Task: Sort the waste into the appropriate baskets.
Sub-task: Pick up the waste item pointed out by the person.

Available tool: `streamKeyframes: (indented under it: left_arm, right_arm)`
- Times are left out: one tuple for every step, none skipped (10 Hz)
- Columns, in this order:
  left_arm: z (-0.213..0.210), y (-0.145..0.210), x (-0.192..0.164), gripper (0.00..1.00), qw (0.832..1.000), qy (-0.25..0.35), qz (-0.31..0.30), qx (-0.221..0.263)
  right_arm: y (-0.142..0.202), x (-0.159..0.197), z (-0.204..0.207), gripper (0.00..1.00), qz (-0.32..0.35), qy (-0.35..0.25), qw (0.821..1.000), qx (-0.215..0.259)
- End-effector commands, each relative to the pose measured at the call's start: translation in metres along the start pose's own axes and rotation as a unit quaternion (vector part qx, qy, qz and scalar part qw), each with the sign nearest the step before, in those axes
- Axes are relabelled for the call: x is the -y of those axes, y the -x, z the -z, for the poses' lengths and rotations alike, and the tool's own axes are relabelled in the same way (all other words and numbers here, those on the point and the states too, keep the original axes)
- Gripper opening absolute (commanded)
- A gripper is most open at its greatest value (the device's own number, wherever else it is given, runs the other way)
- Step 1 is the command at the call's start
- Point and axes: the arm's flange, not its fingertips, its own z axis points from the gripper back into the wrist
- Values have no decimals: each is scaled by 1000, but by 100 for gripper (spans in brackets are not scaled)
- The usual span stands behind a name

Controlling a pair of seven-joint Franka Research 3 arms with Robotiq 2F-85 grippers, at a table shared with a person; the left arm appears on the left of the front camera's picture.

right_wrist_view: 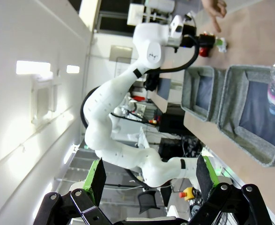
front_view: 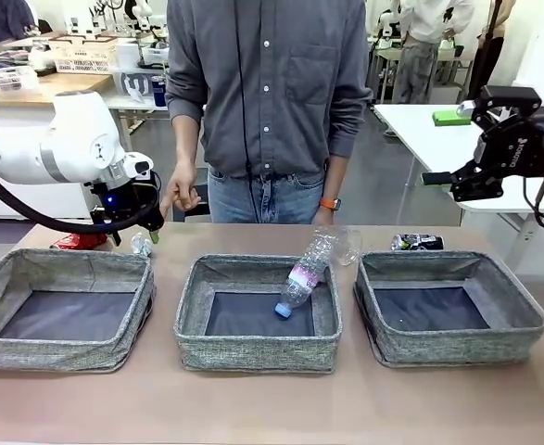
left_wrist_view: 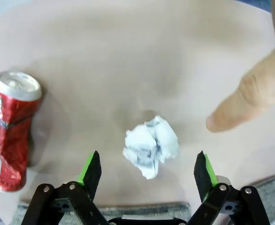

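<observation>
My left tool point(left_wrist_view: 148, 161) is spread wide over the paper ball point(left_wrist_view: 151, 144), lower middle of frame. Next I'd lower and pinch.

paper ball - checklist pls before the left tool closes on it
1. Left tool open: ok, jaws stand wide.
2. Crumpled paper ball between the tool's fingers: ok, roughly centred in the left wrist view.
3. Person's fingertip clear of the closing path: not ok, it points at the ball from close by, near one finger.
4. Red can out of the way: ok, it lies well apart, outside the fingers.
5. Tool low enough for the pads to meet the ball: cannot tell.
</observation>
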Motion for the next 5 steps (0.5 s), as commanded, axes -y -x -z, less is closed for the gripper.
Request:
streamKeyframes:
  left_arm:
    - [7,-3,1,100,999,-21,-12,28]
    - [12,-6,3,100,999,-31,-30,33]
    - [13,-6,5,100,998,-33,-29,36]
    - [14,-5,6,100,998,-39,-29,37]
    - [15,-5,5,100,999,-38,-30,18]
  right_arm:
    - [-2,-3,2,100,5,-9,1000,4]
    - [-2,-3,2,100,5,-9,1000,4]
    - [-2,-3,2,100,5,-9,1000,4]
    - [-2,-3,2,100,5,-9,1000,4]
    - [-2,-3,2,100,5,-9,1000,4]
